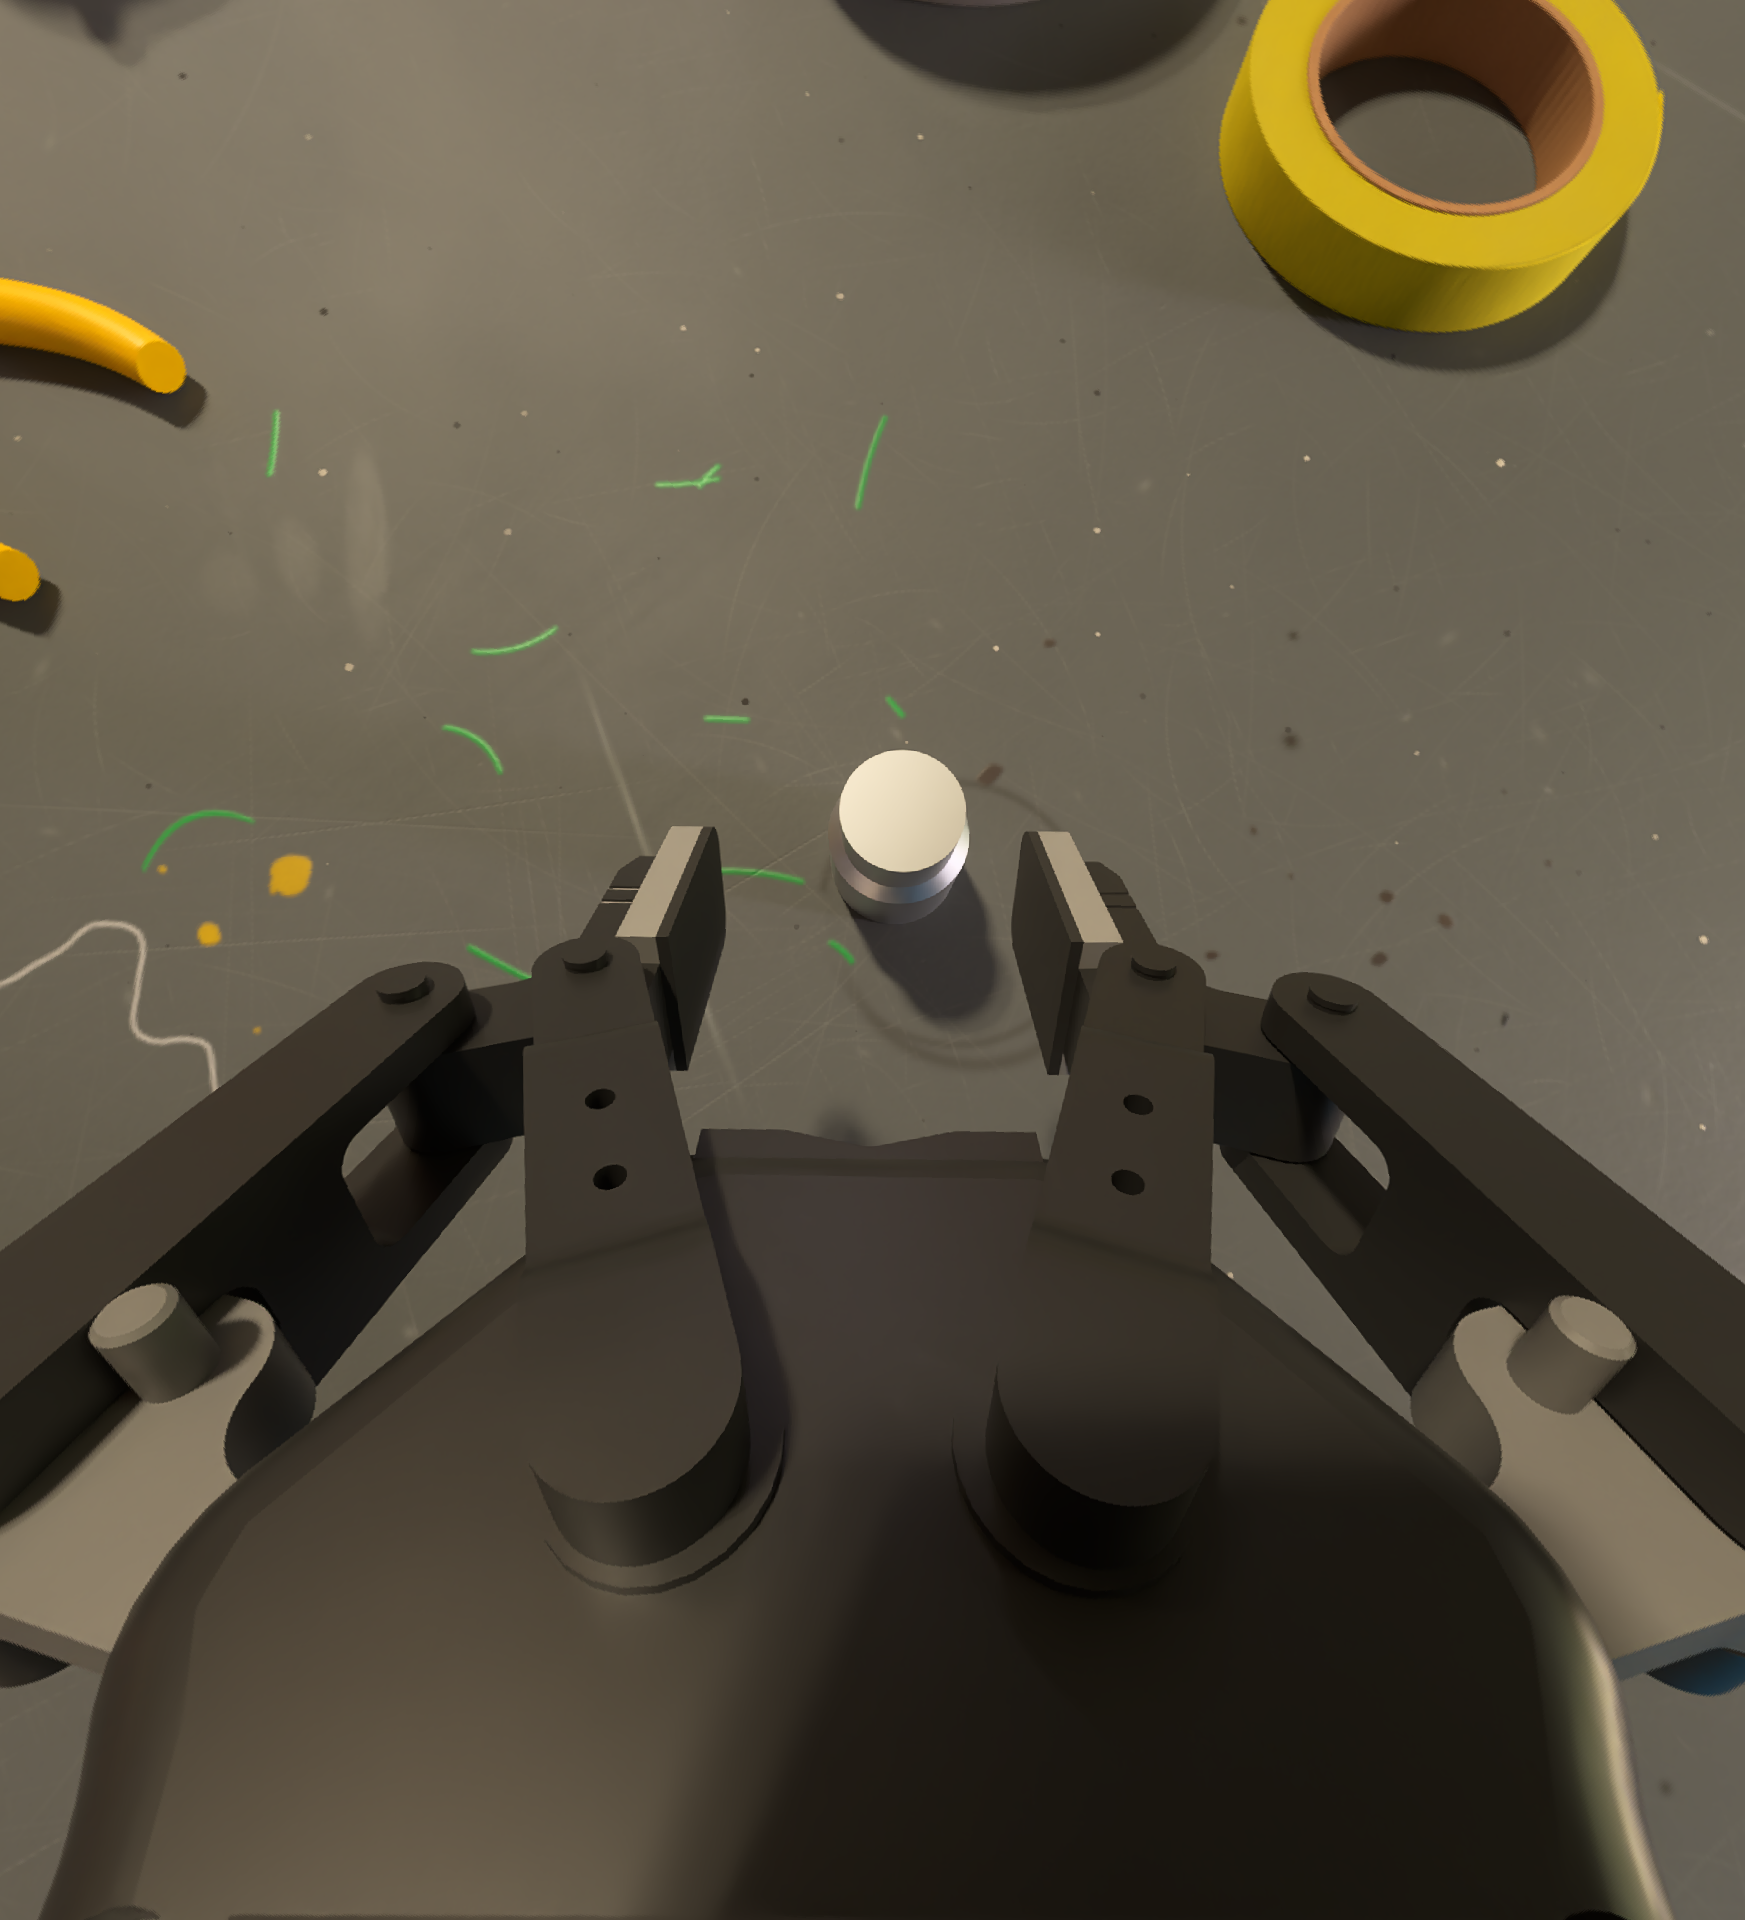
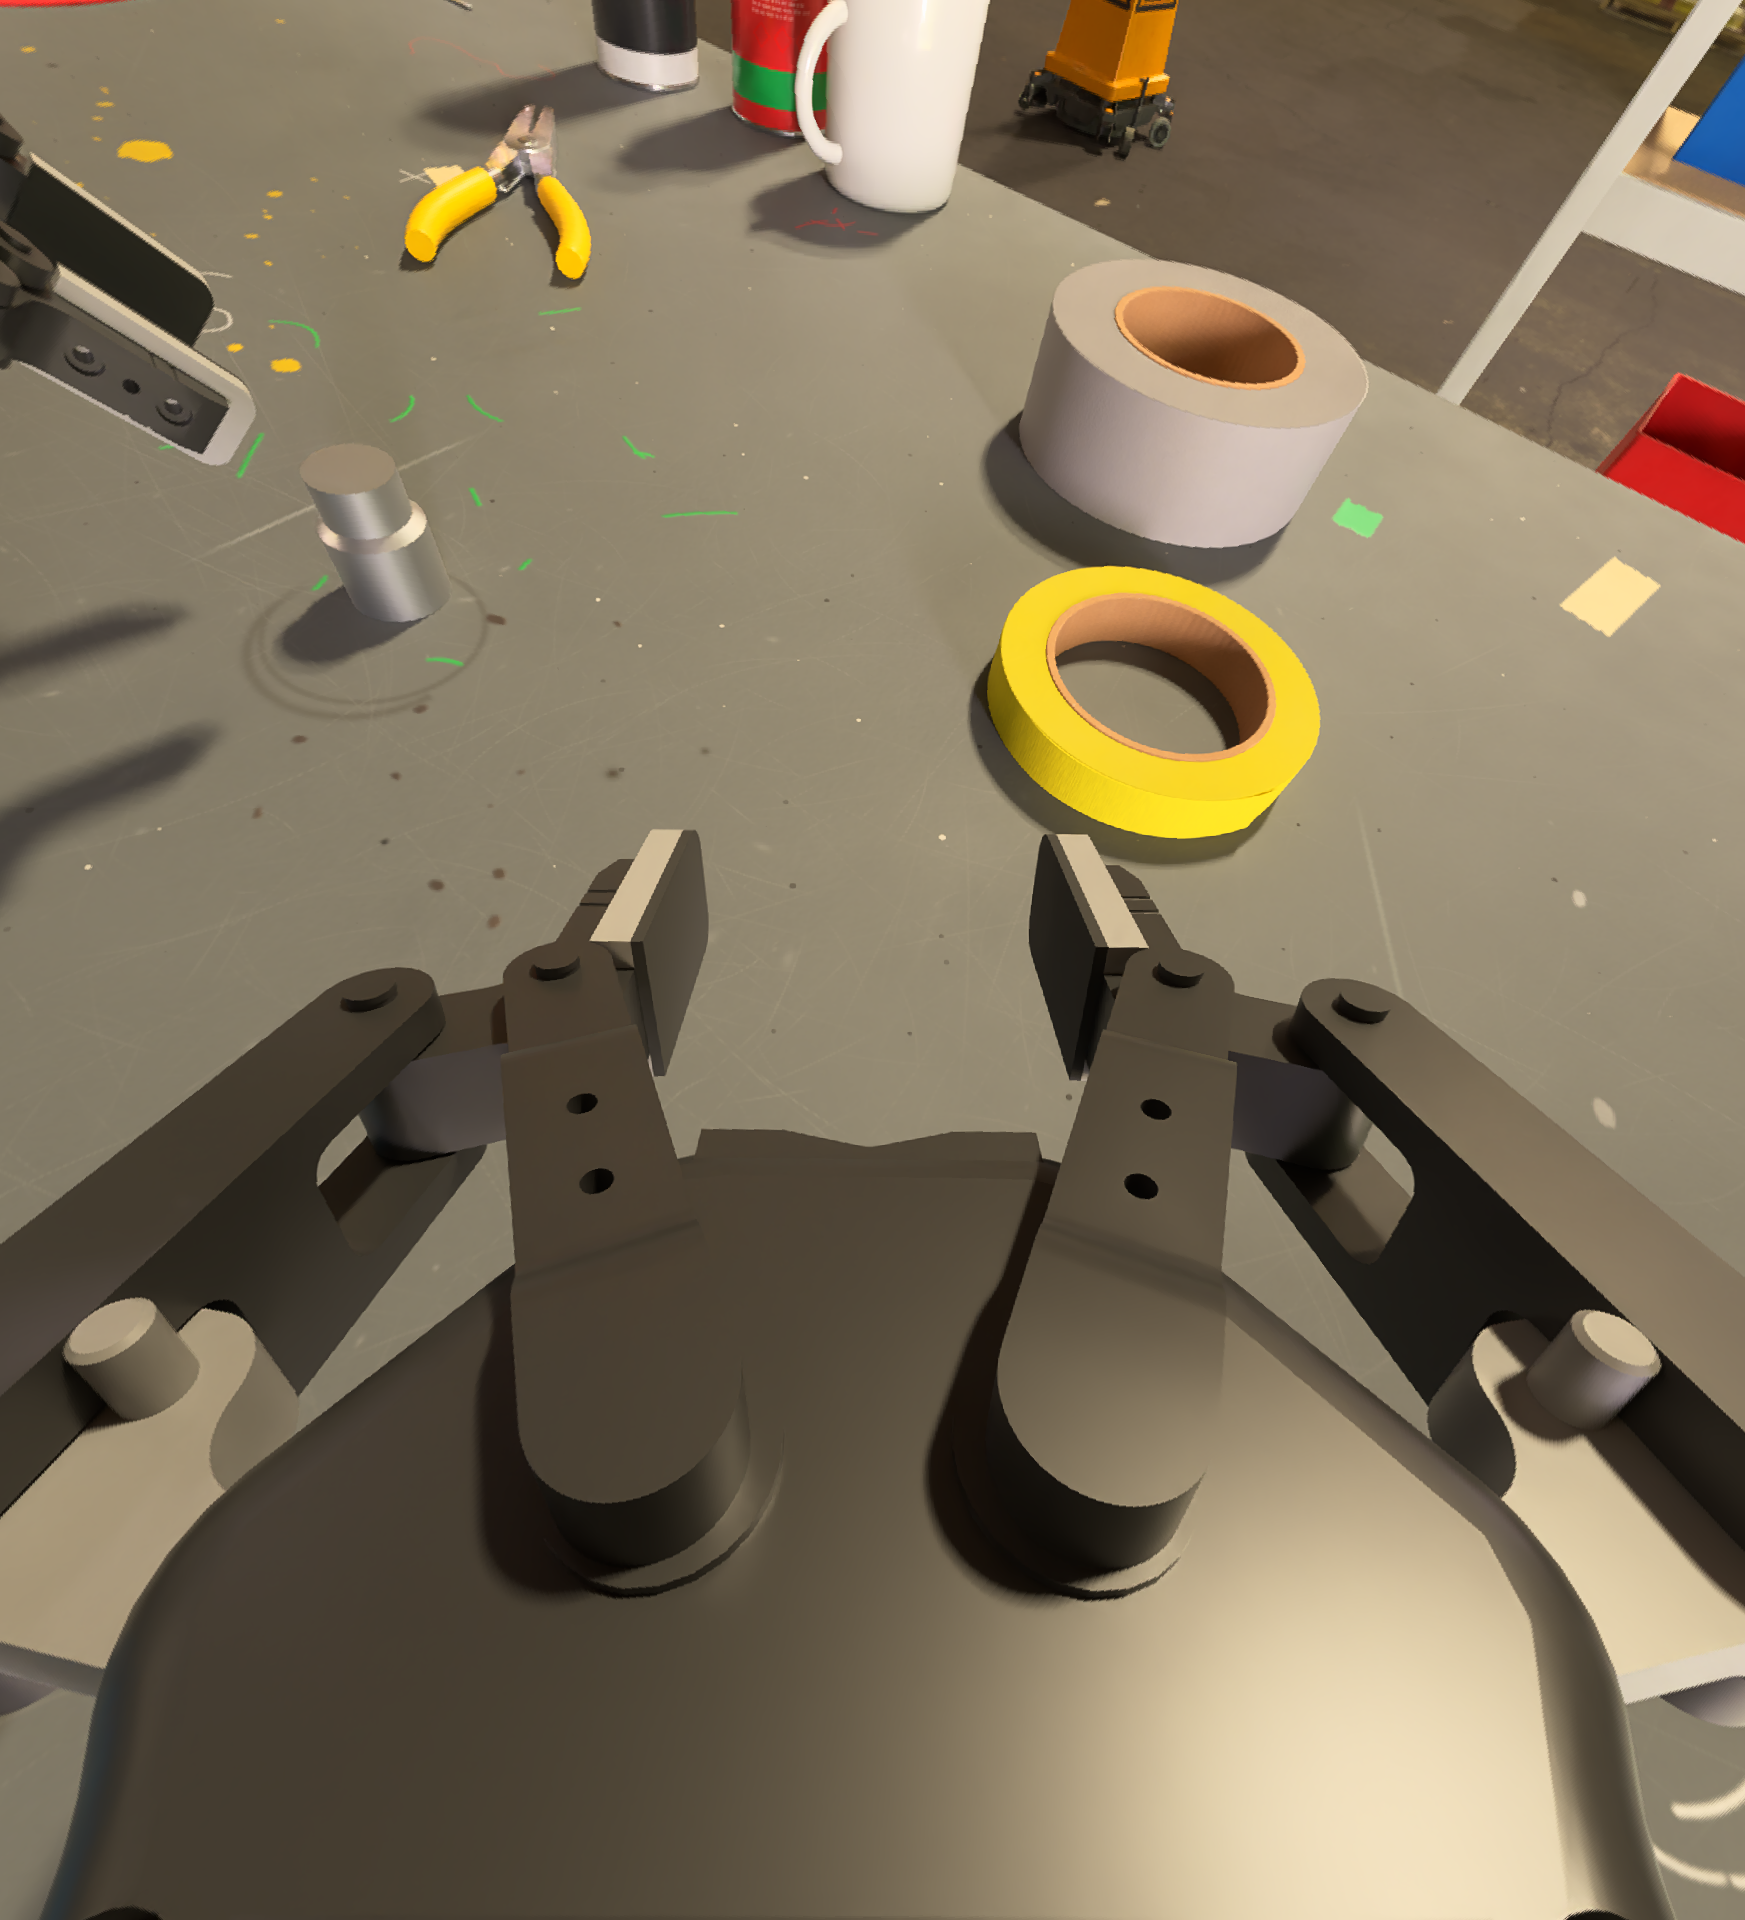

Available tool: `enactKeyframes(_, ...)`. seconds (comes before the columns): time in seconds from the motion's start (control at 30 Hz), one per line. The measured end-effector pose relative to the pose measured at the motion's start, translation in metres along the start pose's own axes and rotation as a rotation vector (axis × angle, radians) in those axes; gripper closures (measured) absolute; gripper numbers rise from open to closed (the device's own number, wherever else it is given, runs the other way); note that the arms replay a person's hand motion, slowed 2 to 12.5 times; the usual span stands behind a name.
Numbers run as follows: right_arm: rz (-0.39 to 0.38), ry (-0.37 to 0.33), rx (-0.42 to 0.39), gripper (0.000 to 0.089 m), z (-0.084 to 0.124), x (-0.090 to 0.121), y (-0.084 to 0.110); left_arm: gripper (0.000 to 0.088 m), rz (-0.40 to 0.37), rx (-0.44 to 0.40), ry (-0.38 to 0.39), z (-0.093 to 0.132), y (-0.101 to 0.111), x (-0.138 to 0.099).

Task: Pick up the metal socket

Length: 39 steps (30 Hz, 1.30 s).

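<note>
The metal socket (image 1: 901,836) stands upright on the desk (image 1: 1263,675), a stepped silver cylinder with its narrower end up. In my left wrist view it sits just ahead of the left gripper (image 1: 868,925), roughly in line with the gap between the fingers (image 1: 686,914), which are spread wide and touch nothing. My right wrist view shows the socket (image 2: 374,535) far to the left, with the left gripper (image 2: 161,384) hanging just above and beside it, clear of it.

The right gripper (image 2: 868,935) has its fingers apart too, holding nothing, over bare desk.

Much is cut off. From the left wrist I see only two yellow handle ends (image 1: 68,332) at the left edge; the right wrist shows them whole as pliers (image 2: 509,197). A dark cylinder with a white base (image 2: 647,36), a red and green can (image 2: 769,73) and a white mug (image 2: 894,94) are all cropped by the top edge, so I cannot tell what, if anything, the mug holds. An orange machine (image 2: 1107,73) stands on the floor past the desk, also cropped.

A red bin (image 2: 1725,473) lies off the desk's far right corner; its inside is mostly out of sight.

A yellow tape roll (image 2: 1154,701) lies flat ahead-right of the right gripper, with a larger grey tape roll (image 2: 1190,405) beyond. Neither is near the socket.
</note>
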State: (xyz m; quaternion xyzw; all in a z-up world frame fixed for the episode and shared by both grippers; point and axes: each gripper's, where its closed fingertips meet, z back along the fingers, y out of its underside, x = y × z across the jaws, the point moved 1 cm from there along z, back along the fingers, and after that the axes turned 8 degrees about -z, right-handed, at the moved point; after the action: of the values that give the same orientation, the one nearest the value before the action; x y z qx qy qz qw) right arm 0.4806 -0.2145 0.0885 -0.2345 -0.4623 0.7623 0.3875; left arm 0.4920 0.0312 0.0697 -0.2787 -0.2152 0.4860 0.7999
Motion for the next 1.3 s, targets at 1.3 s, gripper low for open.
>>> enactKeyframes(1.3,0.001,0.002,-0.023,0.0333,0.0092,-0.0018,-0.0074,0.0336,-0.024,0.363,0.300,-0.0070,-0.0084,0.0088)
